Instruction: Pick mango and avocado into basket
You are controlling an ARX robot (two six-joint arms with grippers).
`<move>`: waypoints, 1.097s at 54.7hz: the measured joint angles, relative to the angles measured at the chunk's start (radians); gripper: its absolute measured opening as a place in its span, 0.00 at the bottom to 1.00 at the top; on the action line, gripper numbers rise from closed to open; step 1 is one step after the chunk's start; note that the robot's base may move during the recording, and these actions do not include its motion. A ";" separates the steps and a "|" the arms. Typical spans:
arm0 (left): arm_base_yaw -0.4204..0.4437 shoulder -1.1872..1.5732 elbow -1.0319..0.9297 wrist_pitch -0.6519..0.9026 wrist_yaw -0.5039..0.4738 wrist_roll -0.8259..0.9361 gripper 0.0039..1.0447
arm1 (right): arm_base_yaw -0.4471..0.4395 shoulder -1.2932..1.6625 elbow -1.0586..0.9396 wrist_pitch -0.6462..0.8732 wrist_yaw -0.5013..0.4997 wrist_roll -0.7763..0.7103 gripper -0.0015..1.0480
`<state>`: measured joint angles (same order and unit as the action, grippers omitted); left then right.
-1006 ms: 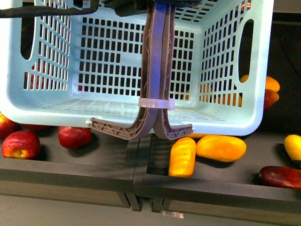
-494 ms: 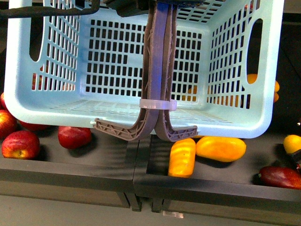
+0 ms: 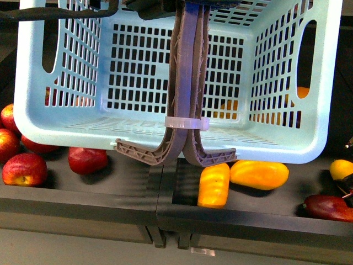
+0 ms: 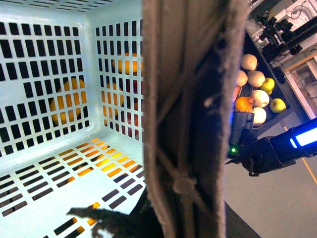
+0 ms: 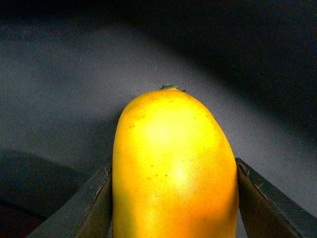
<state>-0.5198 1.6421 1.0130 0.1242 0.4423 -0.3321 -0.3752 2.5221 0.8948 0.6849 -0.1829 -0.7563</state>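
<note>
Since the earlier frames the basket (image 3: 71,118) has shifted to the right in the front view; its left wall now uncovers more of the apples (image 3: 25,168) and its right wall reaches almost to the frame edge. It hangs tilted above the dark trays (image 3: 138,185), open side toward the camera and with no fruit inside. Both handles (image 3: 187,66) are swung together, bound by a white tie (image 3: 185,122), and run up to the top of the frame, where a dark part of the left arm (image 3: 146,6) meets them. The left gripper is cut off there, and the left wrist view shows mostly the handles and the basket interior, so whether it is open or closed cannot be told. In the right wrist view the right gripper (image 5: 173,167) is closed on the mango (image 5: 171,129), with one dark finger (image 5: 94,203) against each side and the fruit's stem end pointing away over the tray. In the front view this mango (image 3: 339,167) lies at the far right edge, well apart from the basket. Two other mangoes (image 3: 259,174) lie side by side below the basket's near right rim, and a dark red fruit (image 3: 325,207) lies near the gripped mango.
</note>
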 joint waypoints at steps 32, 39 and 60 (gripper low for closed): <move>0.000 0.000 0.000 0.000 0.000 0.000 0.05 | -0.054 -0.647 -0.219 0.015 -0.087 0.462 0.56; 0.000 0.000 0.000 0.000 -0.001 0.000 0.05 | 0.033 -0.987 -0.320 -0.140 -0.206 0.763 0.56; 0.000 0.000 0.000 0.000 -0.001 0.000 0.05 | 0.556 -1.370 -0.380 -0.268 -0.097 1.360 0.56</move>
<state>-0.5198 1.6421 1.0130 0.1242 0.4412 -0.3321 0.1806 1.1519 0.5152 0.4168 -0.2798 0.6041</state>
